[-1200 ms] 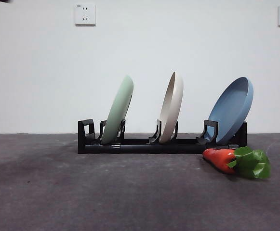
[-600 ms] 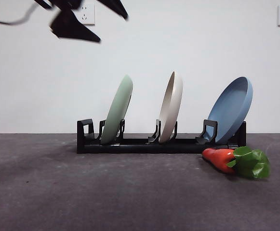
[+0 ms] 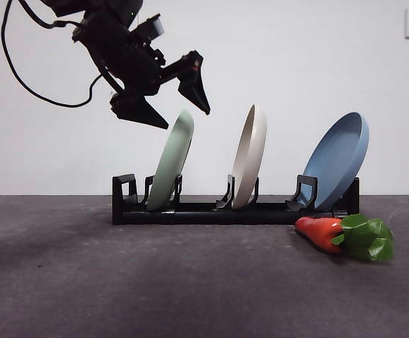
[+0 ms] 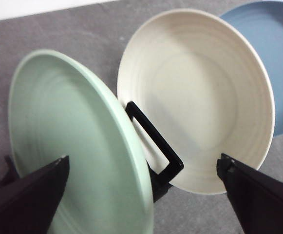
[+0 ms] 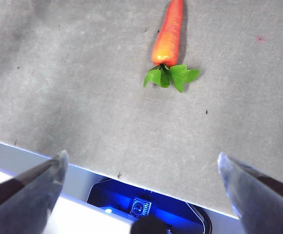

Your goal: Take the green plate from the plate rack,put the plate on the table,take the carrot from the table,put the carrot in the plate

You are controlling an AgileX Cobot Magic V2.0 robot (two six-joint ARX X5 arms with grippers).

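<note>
The green plate (image 3: 170,165) stands tilted in the left slot of the black plate rack (image 3: 211,213). My left gripper (image 3: 186,118) hangs open just above the plate's top rim, not touching it. In the left wrist view the green plate (image 4: 68,141) has its rim between the spread jaws of the left gripper (image 4: 143,163). The carrot (image 3: 327,232) lies on the table (image 3: 84,282) in front of the rack's right end. In the right wrist view the carrot (image 5: 169,34) lies well away from my open, empty right gripper (image 5: 142,157).
A beige-cream plate (image 3: 250,156) stands in the rack's middle slot and a blue plate (image 3: 338,160) leans at its right end. The rack holder (image 4: 156,141) shows between green and cream plates. The right gripper hovers over the table's near edge (image 5: 44,153).
My left arm has come down from the top left corner and now hangs over the green plate's rim. The plates, the rack and the carrot have not moved.
</note>
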